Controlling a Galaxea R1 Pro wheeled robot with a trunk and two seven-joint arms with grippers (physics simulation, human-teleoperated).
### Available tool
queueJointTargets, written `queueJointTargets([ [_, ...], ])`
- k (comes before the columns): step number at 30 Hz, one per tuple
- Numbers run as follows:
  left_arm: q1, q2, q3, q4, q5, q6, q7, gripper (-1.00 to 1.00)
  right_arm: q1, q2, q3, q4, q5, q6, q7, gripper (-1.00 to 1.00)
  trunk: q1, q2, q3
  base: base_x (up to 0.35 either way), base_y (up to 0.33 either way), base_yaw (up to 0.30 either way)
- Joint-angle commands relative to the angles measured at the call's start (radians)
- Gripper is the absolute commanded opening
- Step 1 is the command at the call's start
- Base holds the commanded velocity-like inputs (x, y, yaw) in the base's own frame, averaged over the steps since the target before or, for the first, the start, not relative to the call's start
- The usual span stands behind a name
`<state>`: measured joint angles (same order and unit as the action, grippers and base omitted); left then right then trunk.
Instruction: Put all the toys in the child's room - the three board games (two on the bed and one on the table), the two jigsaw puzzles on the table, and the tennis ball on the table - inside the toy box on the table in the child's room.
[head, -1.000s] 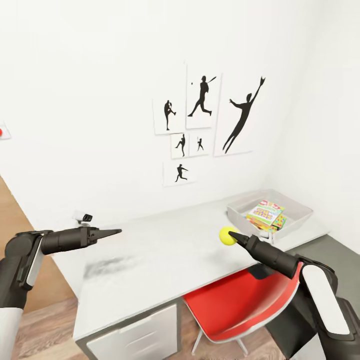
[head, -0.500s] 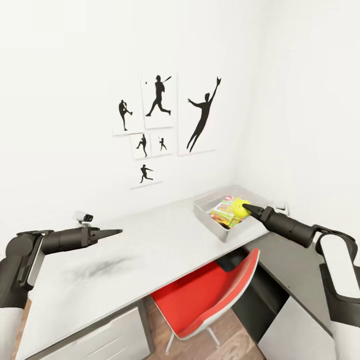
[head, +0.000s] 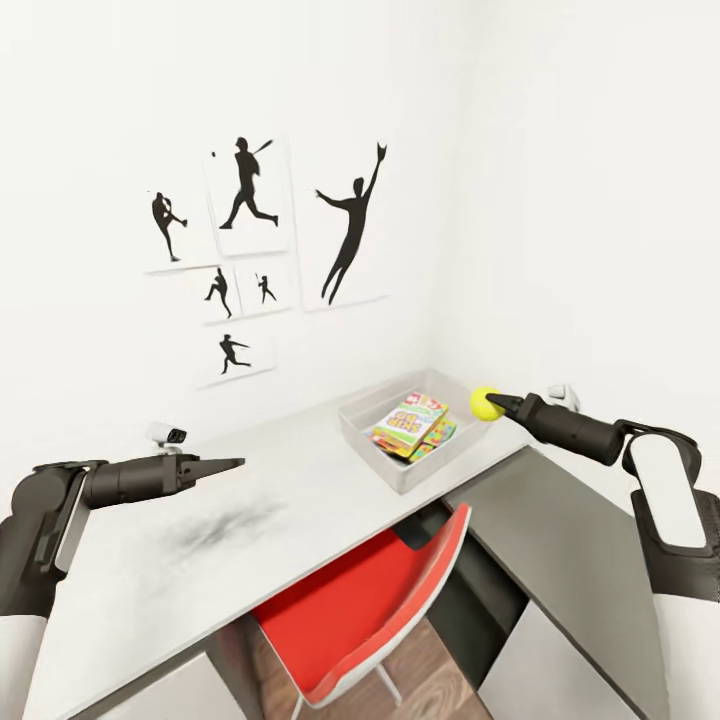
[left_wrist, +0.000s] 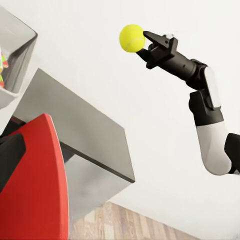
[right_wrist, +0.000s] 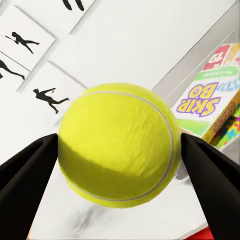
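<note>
Head view: the whole scene has slid left as the camera turned. The right gripper (head: 489, 403), jaws clamped on the tennis ball (head: 484, 404), now sits right of centre, past the toy box (head: 372, 440) rim instead of over it. The left gripper (head: 236, 463) hovers above the worktop (head: 250, 545), jaws wide open.
Left wrist view: ball (left_wrist: 132, 38) upper centre.
Right wrist view: ball (right_wrist: 117, 143) central, SKIP-BO box (right_wrist: 206, 102) at right.

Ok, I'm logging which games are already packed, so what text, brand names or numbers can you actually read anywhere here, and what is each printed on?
"SKIP BO": on the white-green board game lying on top in the toy box.
"12": on a red card printed at that box's corner.
A line of small print on its green band is too blurred to read.
The tennis ball in the right gripper and the wall pictures carry no readable text.
</note>
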<state>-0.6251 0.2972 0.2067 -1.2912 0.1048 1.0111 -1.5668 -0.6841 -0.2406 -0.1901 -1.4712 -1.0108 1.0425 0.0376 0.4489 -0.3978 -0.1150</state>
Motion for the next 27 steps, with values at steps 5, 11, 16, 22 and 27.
queueJointTargets([
  [5, -0.001, 0.000, 0.001, 0.001, -0.001, 0.010, -0.004, 1.00, -0.002, 0.008, 0.024, 0.004, 0.003, 0.005, -0.061, -1.00, 0.001, -0.002, -0.008, 0.314, -0.029, -0.124],
  [11, 0.000, 0.000, 0.003, 0.003, -0.001, 0.010, -0.004, 1.00, 0.004, 0.010, 0.060, -0.021, -0.004, 0.005, -0.154, -1.00, 0.001, -0.002, -0.012, 0.178, -0.051, -0.061],
  [16, -0.001, 0.000, 0.005, 0.006, -0.002, 0.011, -0.004, 1.00, 0.014, 0.015, 0.097, -0.051, -0.005, 0.005, -0.163, -1.00, 0.001, -0.002, -0.012, 0.091, -0.058, -0.003],
  [22, 0.000, 0.000, 0.005, 0.006, -0.001, 0.011, -0.004, 1.00, 0.014, 0.015, 0.101, -0.052, -0.001, 0.005, -0.164, -1.00, 0.001, -0.002, -0.012, 0.078, -0.037, 0.003],
  [27, -0.001, 0.000, 0.004, 0.006, -0.001, 0.011, -0.004, 1.00, 0.008, 0.020, 0.172, -0.052, 0.004, 0.005, -0.176, -1.00, 0.001, -0.002, -0.012, 0.008, -0.003, 0.131],
])
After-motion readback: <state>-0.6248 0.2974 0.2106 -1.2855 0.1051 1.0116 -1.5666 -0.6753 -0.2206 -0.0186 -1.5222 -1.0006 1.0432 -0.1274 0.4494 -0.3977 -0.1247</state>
